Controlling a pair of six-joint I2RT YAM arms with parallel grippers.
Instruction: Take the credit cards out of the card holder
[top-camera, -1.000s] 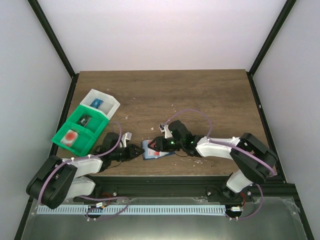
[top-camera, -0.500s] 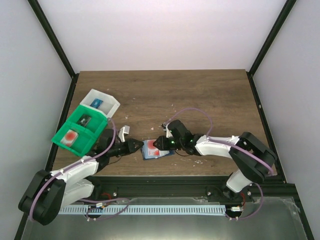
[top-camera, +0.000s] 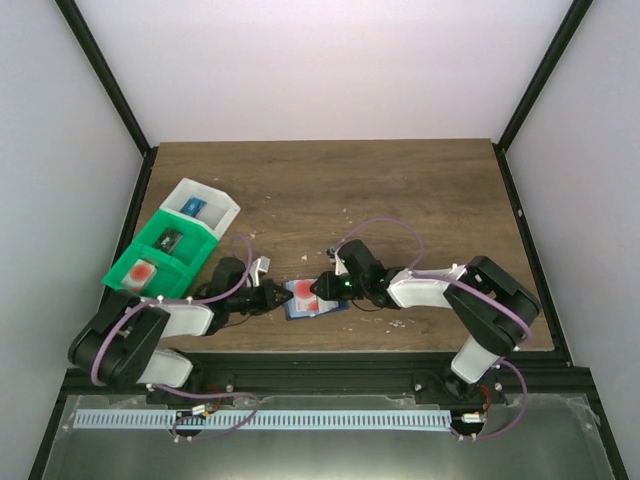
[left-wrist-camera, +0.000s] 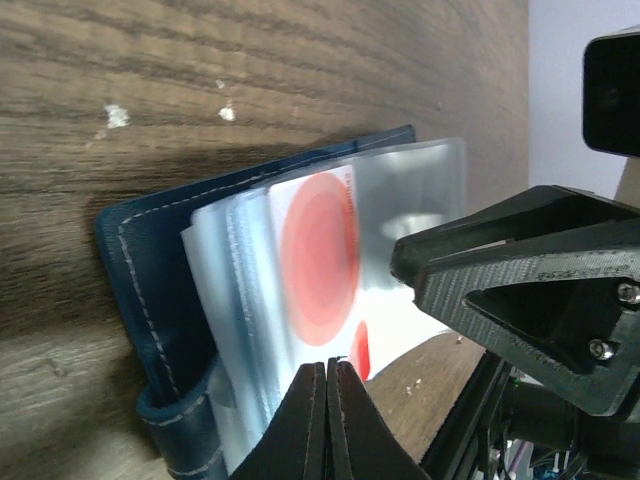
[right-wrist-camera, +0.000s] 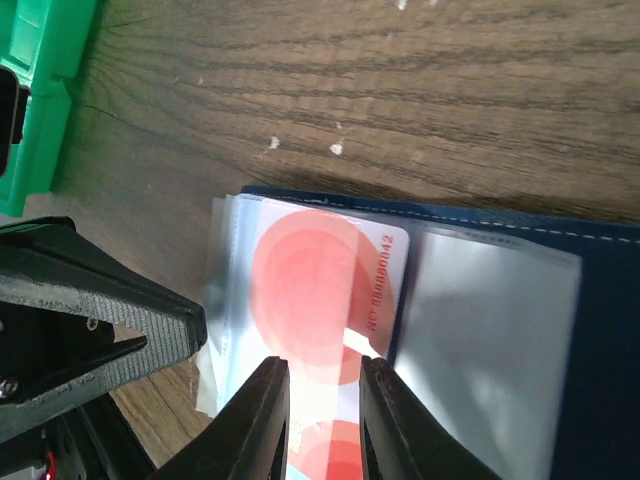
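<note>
The blue card holder (top-camera: 300, 300) lies open near the table's front edge, its clear sleeves (left-wrist-camera: 225, 290) fanned up. A pale credit card (left-wrist-camera: 320, 255) with a red-orange circle sits in a sleeve, and a second red blotch shows below it. My left gripper (top-camera: 275, 297) meets the holder from the left; its tips (left-wrist-camera: 328, 366) are shut and touch the sleeves' near edge. My right gripper (top-camera: 322, 289) comes in from the right, and its fingers stand a little apart (right-wrist-camera: 325, 395) over the card (right-wrist-camera: 320, 280). The blue cover (right-wrist-camera: 600, 330) extends to the right.
A green bin (top-camera: 160, 262) holding small items and a white bin (top-camera: 205, 205) stand at the left, the green one also at the corner of the right wrist view (right-wrist-camera: 40, 90). Pale crumbs dot the wooden table (top-camera: 400, 190). The front rail runs close below the holder.
My left gripper has closed fully and slid up to the holder's left edge. My right gripper's fingers have narrowed over the card. The holder stays in place.
</note>
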